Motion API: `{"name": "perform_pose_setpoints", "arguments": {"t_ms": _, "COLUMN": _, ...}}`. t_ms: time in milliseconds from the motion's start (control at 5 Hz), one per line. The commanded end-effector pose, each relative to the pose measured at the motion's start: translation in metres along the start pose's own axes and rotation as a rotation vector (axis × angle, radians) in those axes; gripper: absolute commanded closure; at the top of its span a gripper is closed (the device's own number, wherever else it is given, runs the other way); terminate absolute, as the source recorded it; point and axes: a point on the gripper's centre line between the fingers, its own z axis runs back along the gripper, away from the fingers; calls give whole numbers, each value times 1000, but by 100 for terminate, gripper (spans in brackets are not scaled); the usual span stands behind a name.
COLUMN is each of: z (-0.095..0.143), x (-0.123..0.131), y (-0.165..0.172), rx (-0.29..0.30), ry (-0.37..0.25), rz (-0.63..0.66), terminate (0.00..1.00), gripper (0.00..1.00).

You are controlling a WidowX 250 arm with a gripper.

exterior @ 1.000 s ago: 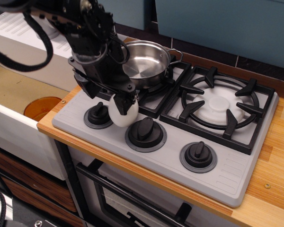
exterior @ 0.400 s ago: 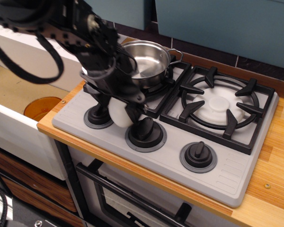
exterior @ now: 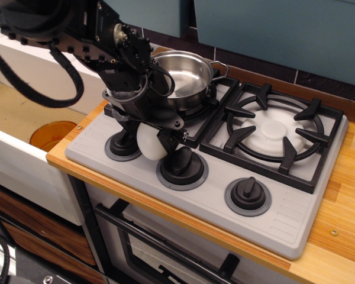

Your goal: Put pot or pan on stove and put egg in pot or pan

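The shiny steel pot (exterior: 186,74) stands on the left burner grate of the grey stove (exterior: 284,219), empty inside. The white egg (exterior: 149,144) rests on the stove's front panel between the left knob (exterior: 122,146) and the middle knob (exterior: 181,165). My gripper (exterior: 149,137) is down over the egg, with one black finger (exterior: 130,127) on its left side and the other (exterior: 169,139) on its right, closed against it. The gripper body hides the egg's top and the pot's near-left rim.
The right burner grate (exterior: 275,133) with its white disc is bare. The right knob (exterior: 247,195) sits near the front edge. A wooden counter (exterior: 343,207) runs to the right. A white sink with an orange bowl (exterior: 52,134) lies to the left.
My gripper has come down a little further around the egg and has shifted slightly. The egg has stayed between the two knobs. The pot has not moved.
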Motion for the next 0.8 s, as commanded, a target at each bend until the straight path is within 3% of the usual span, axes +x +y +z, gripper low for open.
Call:
{"name": "perform_pose_setpoints", "arguments": {"t_ms": 0, "z": 26, "x": 19, "y": -2, "rx": 19, "ry": 22, "rz": 5, "terminate": 0, "gripper": 100}}
{"name": "perform_pose_setpoints", "arguments": {"t_ms": 400, "z": 65, "x": 35, "y": 12, "rx": 40, "ry": 51, "rz": -7, "terminate": 0, "gripper": 100}}
{"name": "perform_pose_setpoints", "arguments": {"t_ms": 600, "z": 72, "x": 49, "y": 18, "rx": 36, "ry": -1, "rz": -5, "terminate": 0, "gripper": 100}}
